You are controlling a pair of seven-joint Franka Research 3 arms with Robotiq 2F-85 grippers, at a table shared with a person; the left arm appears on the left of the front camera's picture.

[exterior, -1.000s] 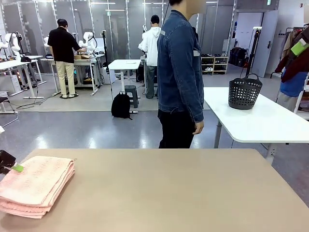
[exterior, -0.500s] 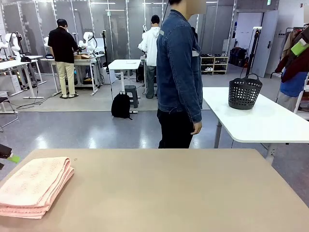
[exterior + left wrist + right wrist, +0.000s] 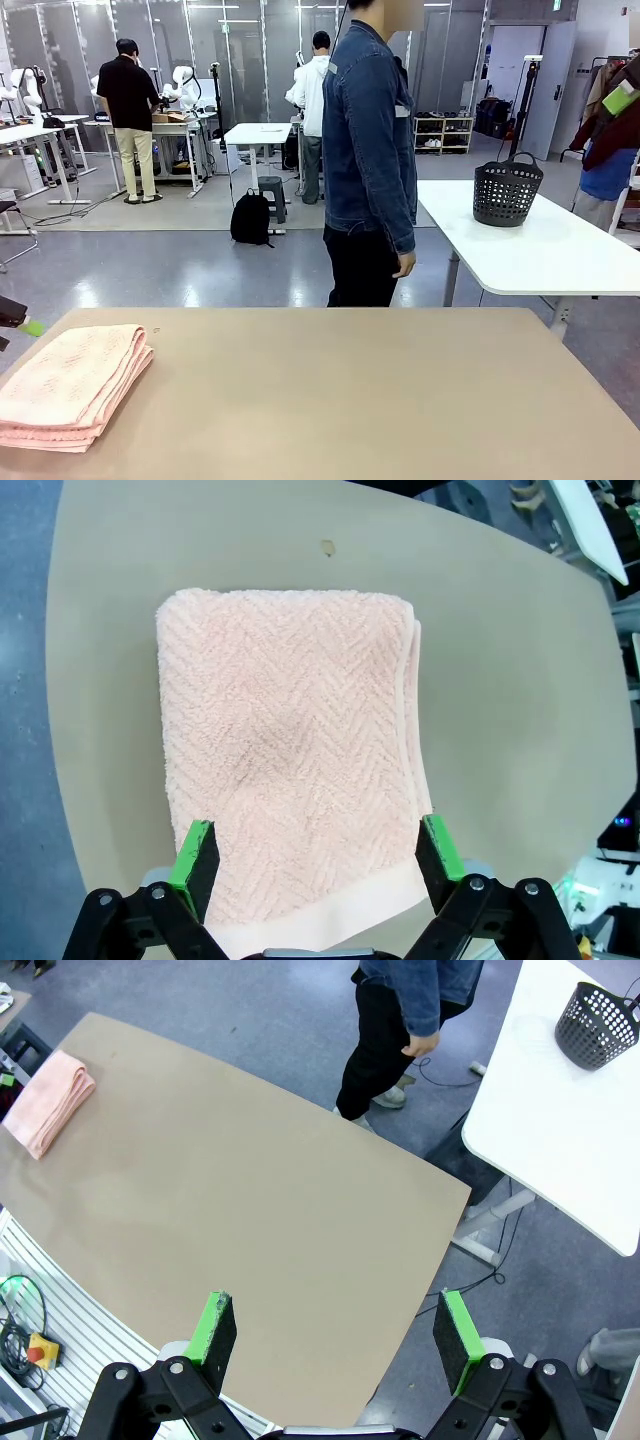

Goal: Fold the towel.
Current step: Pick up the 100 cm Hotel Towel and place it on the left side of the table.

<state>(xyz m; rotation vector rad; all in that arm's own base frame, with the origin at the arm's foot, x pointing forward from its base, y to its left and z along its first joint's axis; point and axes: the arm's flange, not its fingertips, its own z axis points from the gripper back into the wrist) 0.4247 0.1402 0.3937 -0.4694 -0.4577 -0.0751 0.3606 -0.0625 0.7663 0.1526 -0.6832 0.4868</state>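
Lying folded, fluffy herringbone-weave pink towel [image 3: 290,750], smooth tan table [image 3: 380,400], left gripper [image 3: 315,855] and right gripper [image 3: 335,1328] jaws apart

No text, label, brand or number was readable anywhere; towel [image 3: 290,760] had no tag w/ print, and the basket [image 3: 507,192] behind it was plain too.

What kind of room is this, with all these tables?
Most likely a robotics lab or test hall: white robot arms at far tables, people working there, and a folded towel on this table as practice material.
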